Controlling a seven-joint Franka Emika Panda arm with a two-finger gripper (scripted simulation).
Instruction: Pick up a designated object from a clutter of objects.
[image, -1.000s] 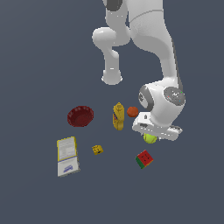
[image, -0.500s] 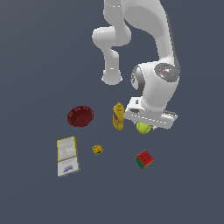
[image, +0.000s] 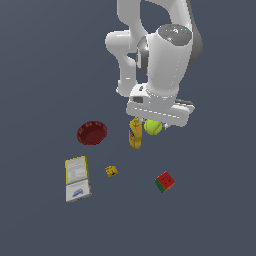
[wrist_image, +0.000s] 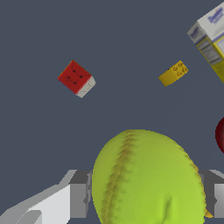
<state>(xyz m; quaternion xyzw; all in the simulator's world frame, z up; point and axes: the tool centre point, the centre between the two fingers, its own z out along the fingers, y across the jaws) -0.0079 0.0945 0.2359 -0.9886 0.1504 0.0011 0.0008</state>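
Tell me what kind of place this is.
A simulated test scene, not a real room: a featureless dark grey floor, a white robot arm whose end effector holds a tennis ball, and scattered props like a mustard bottle and red bowl.

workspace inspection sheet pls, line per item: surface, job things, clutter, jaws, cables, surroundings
surface: plain dark grey floor, items scattered on it.
job's things: tennis ball held in the gripper, off the floor.
clutter: dark red bowl, mustard bottle upright, small yellow block, red-green cube, one flat box; orange ball not seen.
grippers: jaws shut on either side of the ball.
cables: nothing seen.
surroundings: nothing seen beyond the arm's white base.
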